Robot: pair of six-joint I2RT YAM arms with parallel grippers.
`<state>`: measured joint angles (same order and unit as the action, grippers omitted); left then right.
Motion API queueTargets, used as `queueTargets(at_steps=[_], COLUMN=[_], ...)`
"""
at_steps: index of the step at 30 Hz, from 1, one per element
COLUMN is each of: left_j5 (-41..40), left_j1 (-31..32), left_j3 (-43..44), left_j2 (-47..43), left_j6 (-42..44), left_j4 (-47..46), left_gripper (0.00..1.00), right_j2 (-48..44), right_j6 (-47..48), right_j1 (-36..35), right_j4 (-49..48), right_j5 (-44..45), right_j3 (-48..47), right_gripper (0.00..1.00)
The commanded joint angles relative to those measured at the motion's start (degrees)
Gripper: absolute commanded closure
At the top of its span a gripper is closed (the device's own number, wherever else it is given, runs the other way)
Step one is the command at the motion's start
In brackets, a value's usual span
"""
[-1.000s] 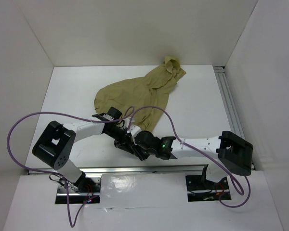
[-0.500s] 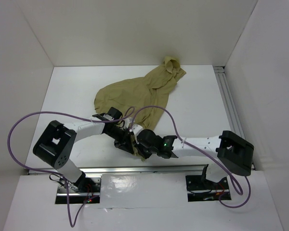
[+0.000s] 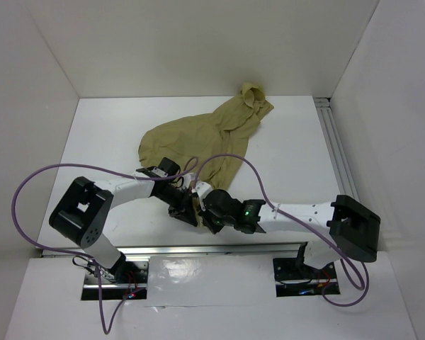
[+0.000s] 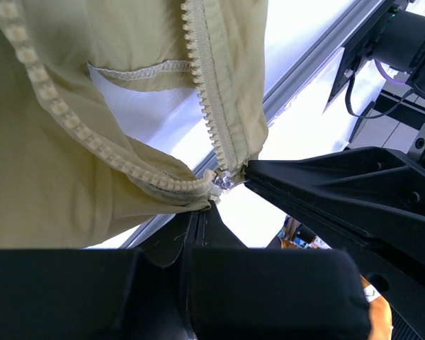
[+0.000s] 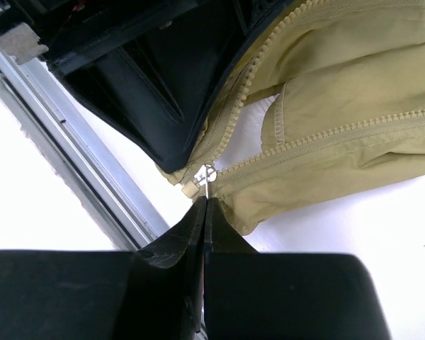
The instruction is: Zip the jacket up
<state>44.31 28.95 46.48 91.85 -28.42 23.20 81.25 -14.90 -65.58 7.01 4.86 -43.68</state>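
One jacket (image 3: 198,134), left hand (image 4: 205,210), right hand (image 5: 204,205) gripping

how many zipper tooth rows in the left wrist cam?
2. The diagonal tooth row runs down from the top-left corner; the steeper tooth row drops from top centre. They meet at the slider on the jacket. Far ends run out of frame.

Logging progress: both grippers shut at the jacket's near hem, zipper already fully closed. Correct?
No, the zipper is open: the left wrist view shows its tooth rows parting from the slider. Left gripper and right gripper are shut at the jacket hem.
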Motion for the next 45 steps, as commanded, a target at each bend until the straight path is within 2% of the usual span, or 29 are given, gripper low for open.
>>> queueTargets(at_steps=[1, 8, 12, 13, 14, 17, 18, 21, 23, 25, 27, 29, 31, 34, 36, 41, 45], left_j5=[2.79, 2.27, 0.34, -0.19, -0.89, -4.67, -6.33, -9.32, -9.95, -10.73, -11.35, -12.4, -14.24, -16.53, -17.95, -19.44, -23.83], left_j1=[-0.12, -0.12, -1.26, -1.26, -1.87, -3.89, -3.9, -5.48, -5.48, -5.48, -4.26, -3.2, -0.49, 2.94, 4.09, 6.29, 8.31], left_j3=[0.54, 0.54, 0.54, 1.06, 1.07, 0.45, -0.94, -3.75, -6.04, -10.59, -14.38, -19.74, -23.26, -25.64, -26.43, -26.27, -25.57], left_j2=[0.43, 0.43, 0.43, -0.09, -1.14, -4.22, -6.92, -12.81, -15.99, -19.24, -24.34, -27.33, -30.67, -32.43, -33.05, -29.91, -27.7], left_j6=[1.62, 1.62, -0.48, -1.88, -2.59, -5.76, -6.55, -11.29, -16.8, -21.39, -29.2, -36.39, -40.02, -44.87, -46.36, -46.19, -46.19], left_j4=[0.44, 0.44, -0.87, -0.88, -1.4, -1.93, -1.93, -3.77, -5.44, -9.65, -14.99, -18.09, -21.25, -23.19, -26.09, -31.37, -34.89], left_gripper=[1.0, 1.0, 1.0, 0.94, 0.79, 0.47, 0.31, 0.22, 0.22, 0.27, 0.4, 0.45, 0.44, 0.32, 0.29, 0.33, 0.36], right_j2=[0.83, 2.86, 2.86, 2.86, 2.34, 1.72, 1.72, 1.72, 1.72, 1.72, 1.72, 1.72, 1.72, 1.72, 1.72, 1.11, 1.1], right_j6=[1.88, 2.94, 2.94, 2.25, 2.24, -0.04, -1.26, -2.68, -3.29, -3.99, -4.0, -4.53, -5.06, -5.06, -5.06, -5.58, -6.11], right_j1=[0.19, 0.19, 0.19, 0.19, 0.19, 0.19, 0.19, 0.19, 0.72, 0.72, 0.72, 0.72, 1.25, 1.77, 1.77, 2.3, 2.3], right_j4=[-1.47, 0.82, 0.21, 0.2, 0.2, -0.41, -0.41, -0.41, -0.41, -0.94, -0.94, -0.94, -0.94, -1.46, -1.47, -1.47, -2.0], right_j5=[2.34, 3.84, 1.11, 0.33, 0.32, 0.32, 0.32, 1.73, 2.42, 3.13, 3.13, 3.74, 3.75, 3.13, 2.53, 2.52, 1.99], right_j3=[-1.66, -3.43, -3.43, -3.43, -3.43, -2.9, -2.9, -2.9, -2.9, -2.9, -2.9, -2.9, -2.9, -2.9, -3.42, -3.43, -3.43], right_gripper=[1.0, 1.0, 1.0, 1.0, 1.0, 1.0, 1.0, 1.0, 1.0, 1.0, 1.0, 1.0, 1.0, 1.0, 1.0, 1.0, 1.0])
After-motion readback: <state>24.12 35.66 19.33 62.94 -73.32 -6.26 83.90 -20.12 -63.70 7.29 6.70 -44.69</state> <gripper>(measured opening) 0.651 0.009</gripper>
